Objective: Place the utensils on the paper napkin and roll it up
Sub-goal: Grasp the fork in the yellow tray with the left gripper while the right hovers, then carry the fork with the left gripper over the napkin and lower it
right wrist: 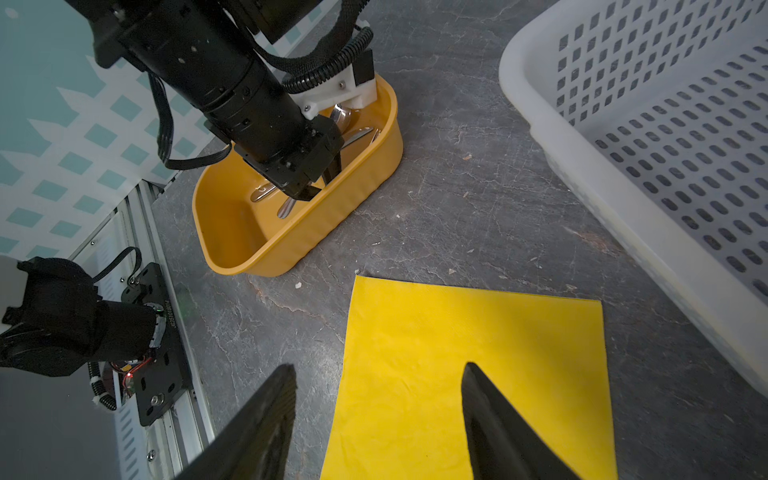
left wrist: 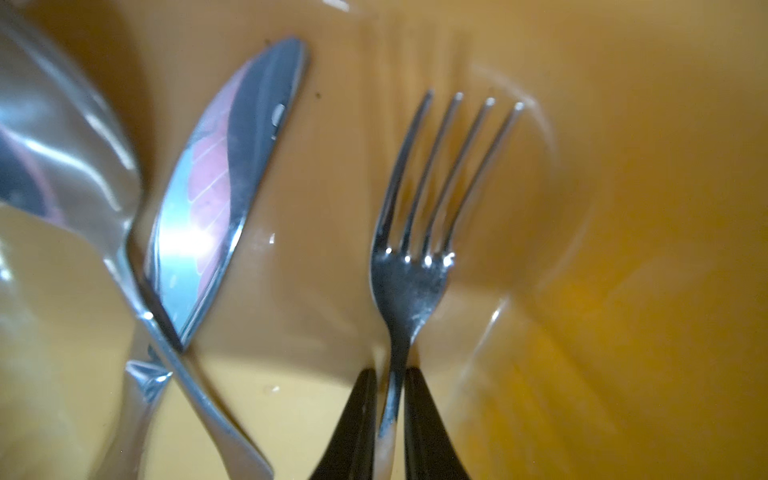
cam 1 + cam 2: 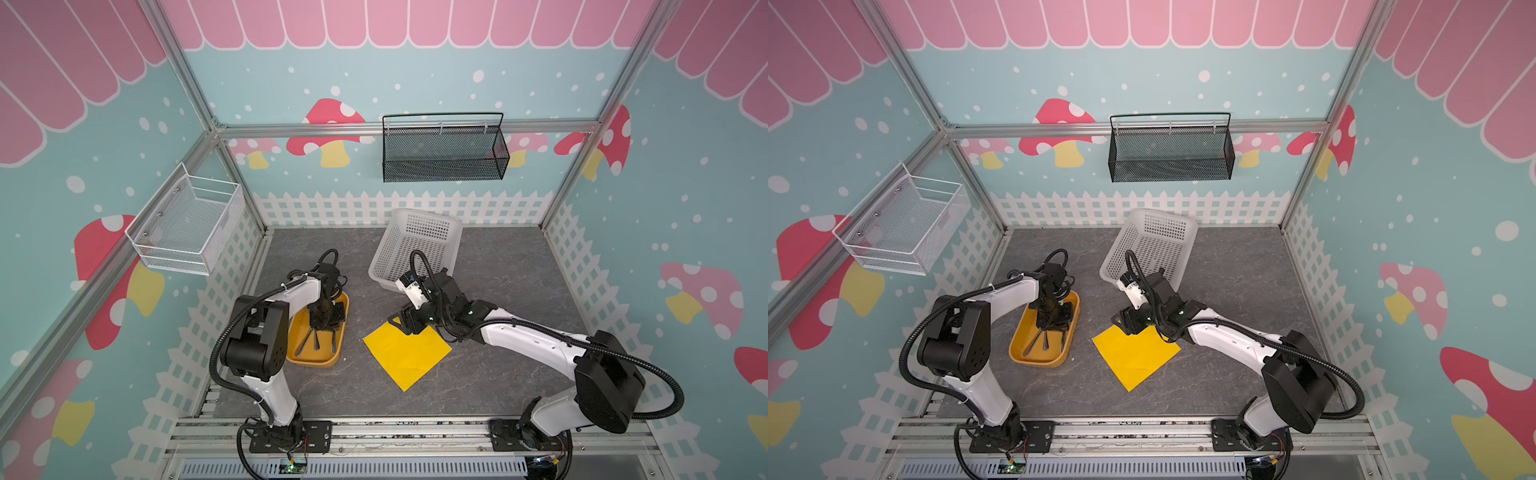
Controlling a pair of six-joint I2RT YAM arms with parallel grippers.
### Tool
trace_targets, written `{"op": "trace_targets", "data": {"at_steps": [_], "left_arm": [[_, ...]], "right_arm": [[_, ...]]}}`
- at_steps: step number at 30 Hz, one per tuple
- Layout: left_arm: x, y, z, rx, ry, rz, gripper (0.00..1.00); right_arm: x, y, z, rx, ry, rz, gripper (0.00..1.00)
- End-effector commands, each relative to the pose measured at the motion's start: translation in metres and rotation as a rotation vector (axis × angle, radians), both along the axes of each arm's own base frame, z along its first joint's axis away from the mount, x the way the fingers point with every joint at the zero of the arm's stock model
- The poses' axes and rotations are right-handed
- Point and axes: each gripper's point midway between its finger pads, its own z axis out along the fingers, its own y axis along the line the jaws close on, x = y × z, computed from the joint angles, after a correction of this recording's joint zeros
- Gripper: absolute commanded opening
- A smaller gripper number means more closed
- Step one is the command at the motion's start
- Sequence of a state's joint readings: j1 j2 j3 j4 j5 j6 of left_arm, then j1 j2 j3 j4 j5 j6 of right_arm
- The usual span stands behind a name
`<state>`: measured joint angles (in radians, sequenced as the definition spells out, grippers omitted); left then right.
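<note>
While all three utensils lie in the orange-yellow tray on the left of the grey table, the left gripper reaches down into it. Its black fingers are pressed close on either side of the handle of the fork, whose tines point away from the wrist. Beside the fork lie the knife and the spoon, the spoon's stem crossing over the knife's. At about three o'clock from the tray, near it but apart, the paper napkin lies flat on the table, turned like a diamond in both top views. The right gripper hangs over the napkin's twelve o'clock corner with its fingers spread wide and holding nothing, one above the paper and one above the table beside it. A white perforated basket sits at twelve o'clock from the napkin, beyond that gripper.
</note>
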<state>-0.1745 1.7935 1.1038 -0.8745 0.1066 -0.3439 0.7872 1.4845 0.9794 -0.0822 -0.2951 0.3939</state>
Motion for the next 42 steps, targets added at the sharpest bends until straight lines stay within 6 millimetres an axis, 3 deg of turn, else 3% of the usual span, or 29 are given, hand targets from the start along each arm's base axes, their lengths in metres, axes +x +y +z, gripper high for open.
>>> {"op": "trace_targets", "data": {"at_steps": [1,8,15,22,27,31,35,38,42], "left_arm": [[-0.003,-0.001,-0.023,0.009,0.038,-0.023,0.13],[0.0,0.002,-0.008,0.021,-0.014,-0.013,0.02],[0.003,0.008,0.024,0.034,-0.091,0.003,0.02],[-0.006,0.014,0.052,0.051,-0.135,0.011,0.02],[-0.015,0.011,0.084,0.028,-0.187,0.022,0.02],[-0.02,-0.01,0.119,-0.018,-0.263,-0.01,0.02],[-0.029,-0.056,0.146,-0.136,-0.332,-0.068,0.02],[-0.04,-0.094,0.15,-0.193,-0.328,-0.138,0.02],[-0.049,-0.143,0.138,-0.242,-0.3,-0.207,0.02]], "right_arm": [[0.005,0.003,0.006,-0.004,-0.024,-0.005,0.65],[0.007,-0.001,0.008,-0.011,-0.035,-0.028,0.65],[0.016,-0.018,0.015,-0.028,-0.084,-0.131,0.66],[0.025,-0.038,0.018,-0.038,-0.108,-0.256,0.67],[0.03,-0.053,0.02,-0.015,-0.087,-0.348,0.68],[0.029,-0.071,0.014,0.03,-0.027,-0.415,0.69],[0.019,-0.09,-0.008,0.105,0.089,-0.474,0.69],[0.01,-0.106,-0.029,0.153,0.186,-0.521,0.69],[-0.001,-0.128,-0.061,0.188,0.328,-0.613,0.68]]}}
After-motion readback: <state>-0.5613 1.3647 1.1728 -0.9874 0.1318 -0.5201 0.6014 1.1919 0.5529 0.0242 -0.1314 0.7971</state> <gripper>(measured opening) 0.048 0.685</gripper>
